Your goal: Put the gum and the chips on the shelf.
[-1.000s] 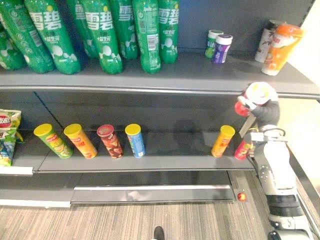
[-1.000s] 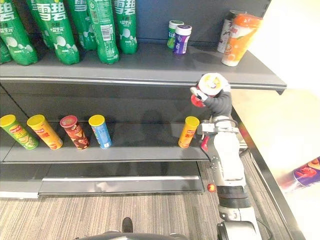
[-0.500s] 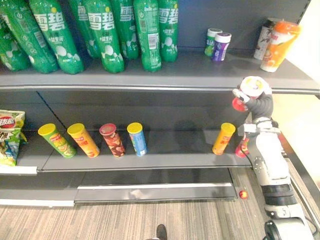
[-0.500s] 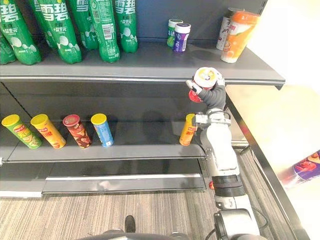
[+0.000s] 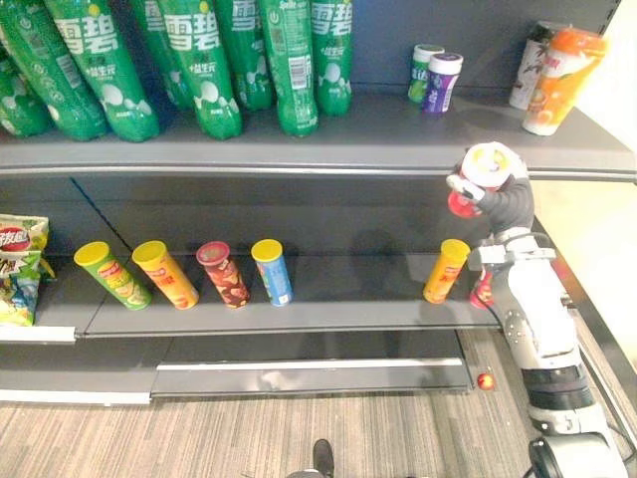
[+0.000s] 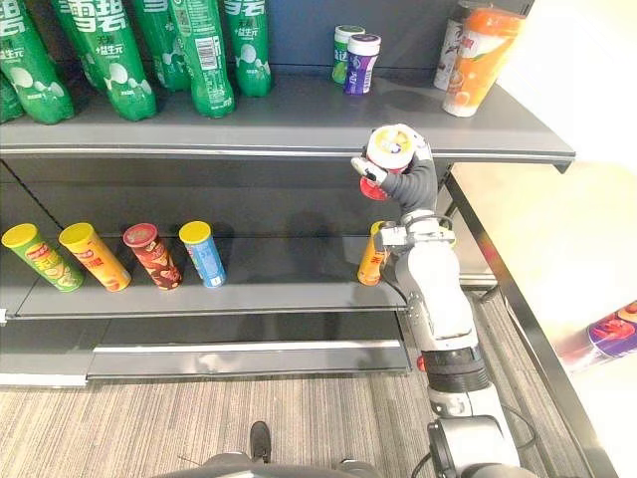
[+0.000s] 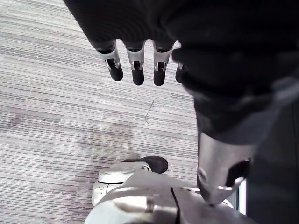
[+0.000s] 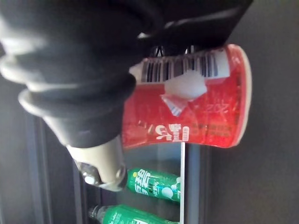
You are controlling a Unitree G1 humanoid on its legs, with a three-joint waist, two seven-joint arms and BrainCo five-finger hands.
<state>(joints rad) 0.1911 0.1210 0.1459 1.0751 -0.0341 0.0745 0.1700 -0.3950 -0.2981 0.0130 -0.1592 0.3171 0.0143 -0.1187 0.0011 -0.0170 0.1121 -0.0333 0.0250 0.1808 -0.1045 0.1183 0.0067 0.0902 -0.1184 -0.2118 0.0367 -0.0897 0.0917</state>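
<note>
My right hand is shut on a red canister with a white lid, raised just in front of the upper shelf's front edge, at its right part. Two gum bottles, one green and one purple, stand at the back of that upper shelf. On the lower shelf an orange chips can stands beside my forearm, with a red can partly hidden behind the arm. My left hand hangs over the carpet with straight fingers, holding nothing.
Several chips cans stand in a row on the lower shelf's left half, with snack bags at the far left. Green soda bottles fill the upper shelf's left. An orange drink cup and a white-and-dark one stand at its right end. A small red ball lies on the floor.
My right hand has carried the red canister a little to the left along the upper shelf's edge. The view itself has shifted slightly.
</note>
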